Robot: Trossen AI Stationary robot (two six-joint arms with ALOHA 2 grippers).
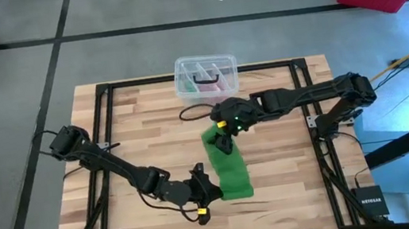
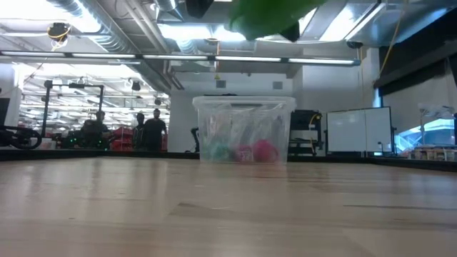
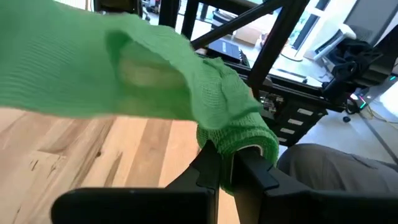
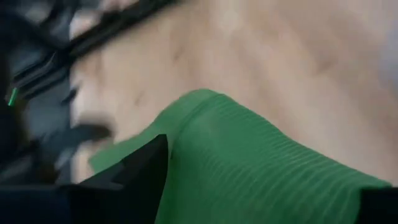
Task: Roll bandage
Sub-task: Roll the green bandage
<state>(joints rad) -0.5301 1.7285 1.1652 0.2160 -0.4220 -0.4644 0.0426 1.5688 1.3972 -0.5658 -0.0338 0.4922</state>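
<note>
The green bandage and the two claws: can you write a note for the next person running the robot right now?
Left claw: shut on the bandage at its near end.
Right claw: open, at the bandage's far end, which is spread out under it.
Bandage: a spread strip in mid-table, in front of the clear box.
Done: both ends reached.
Left: nearly all the rolling; no neat roll shows yet.

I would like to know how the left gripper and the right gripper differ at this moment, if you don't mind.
The left gripper is shut on the bandage at its near end; the right gripper is open over the far end. The left sits near the table's front edge; the right nearer the middle. Both meet the same green strip.
</note>
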